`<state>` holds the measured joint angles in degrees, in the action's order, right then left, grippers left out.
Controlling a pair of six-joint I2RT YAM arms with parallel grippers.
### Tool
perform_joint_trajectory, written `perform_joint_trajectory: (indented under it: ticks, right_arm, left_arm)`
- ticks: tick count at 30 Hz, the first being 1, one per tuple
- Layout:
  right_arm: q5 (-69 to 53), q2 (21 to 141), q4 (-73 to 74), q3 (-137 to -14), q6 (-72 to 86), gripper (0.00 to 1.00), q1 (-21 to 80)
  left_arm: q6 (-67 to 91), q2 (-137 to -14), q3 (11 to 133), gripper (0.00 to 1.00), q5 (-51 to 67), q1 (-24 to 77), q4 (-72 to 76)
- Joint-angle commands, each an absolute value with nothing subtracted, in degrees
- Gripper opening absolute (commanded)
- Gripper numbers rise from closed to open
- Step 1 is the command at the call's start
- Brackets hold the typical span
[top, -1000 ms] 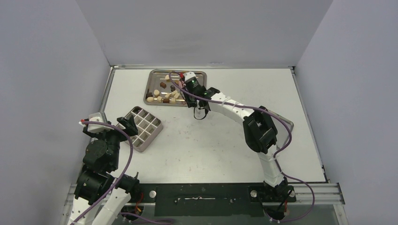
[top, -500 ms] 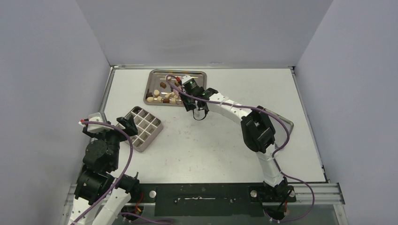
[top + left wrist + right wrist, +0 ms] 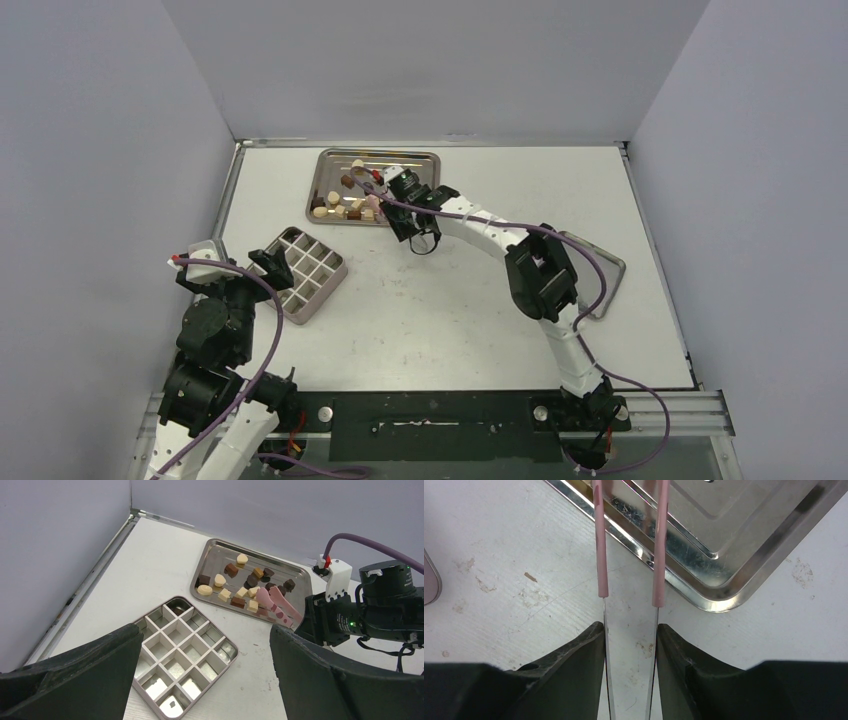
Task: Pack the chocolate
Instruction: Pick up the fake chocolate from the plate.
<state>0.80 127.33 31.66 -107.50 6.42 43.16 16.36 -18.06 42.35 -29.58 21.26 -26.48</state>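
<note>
Grey walls box in a white bench (image 3: 450,320), with a steel tray (image 3: 426,156) at the upper middle of the top view. Nearly all the chocolate (image 3: 238,602) sits loose in that tray, dark, mid-brown and cream bits bunched toward its left half.

What your next move hangs on: the right end effector (image 3: 630,630) is clamped on the pink tongs (image 3: 277,605), fingers pressing the two metal arms from outside. The tongs' long axis runs from it toward the upper left of the frame. Their tips stand slightly apart, right at the right edge of the pile, so most of the pieces lie just ahead and left of the tips. I can't tell if a piece is between them.

Your right arm is clearly the nearer one. The left end effector (image 3: 204,640) is spread wide, holding nothing, well apart from the tray and hovering beside the grid box (image 3: 230,645) at centre left.

That box's compartments look empty to me, except for a dark piece in the far corner one; a dark spot in one near-bottom cell could just be a reflection. So I'd say the packing has only just started.
</note>
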Motion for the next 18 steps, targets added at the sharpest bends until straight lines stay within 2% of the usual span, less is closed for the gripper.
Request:
perform_joint_trajectory:
  ticks: [1, 18]
  right_arm:
    - [0.4, 128.3, 32.2, -111.7, 5.4, 0.38, 43.1]
    - [-0.3, 132.1, 35.7, -117.1, 6.7, 0.42, 42.4]
  left_arm:
    - [16.5, -18.1, 43.3, 0.97, -29.2, 20.9, -24.6]
    - [16.5, -18.3, 43.3, 0.97, -29.1, 20.9, -24.4]
